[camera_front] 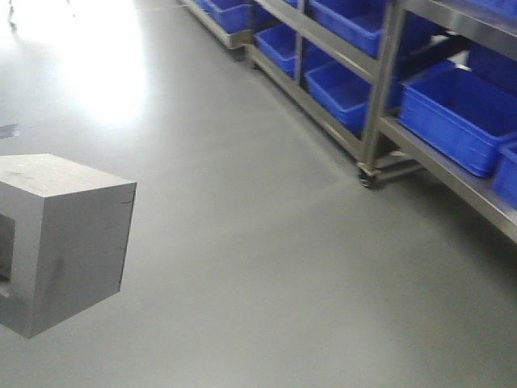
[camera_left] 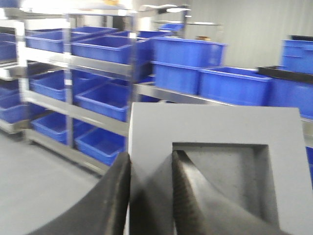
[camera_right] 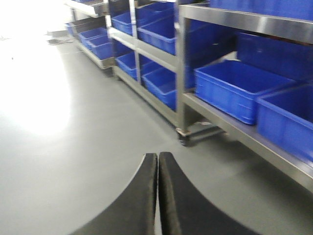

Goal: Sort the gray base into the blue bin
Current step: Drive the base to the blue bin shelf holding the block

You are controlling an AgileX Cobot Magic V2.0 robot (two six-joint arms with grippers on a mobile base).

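The gray base (camera_front: 69, 234) hangs in the air at the left edge of the front view, above the floor. In the left wrist view the gray base (camera_left: 215, 127) fills the lower right, its square pocket facing the camera. My left gripper (camera_left: 150, 159) is shut on the wall of the base, one finger outside, the other inside the pocket. My right gripper (camera_right: 158, 159) is shut with nothing in it, over bare floor. A blue bin (camera_front: 464, 113) sits on the nearest shelf at the right; several more fill the racks.
Steel shelf racks (camera_front: 380, 89) on casters run along the right, loaded with blue bins (camera_right: 234, 88). Gray floor (camera_front: 242, 242) spreads to the left, with bright glare at the far left. More racks of blue bins (camera_left: 98, 49) stand ahead in the left wrist view.
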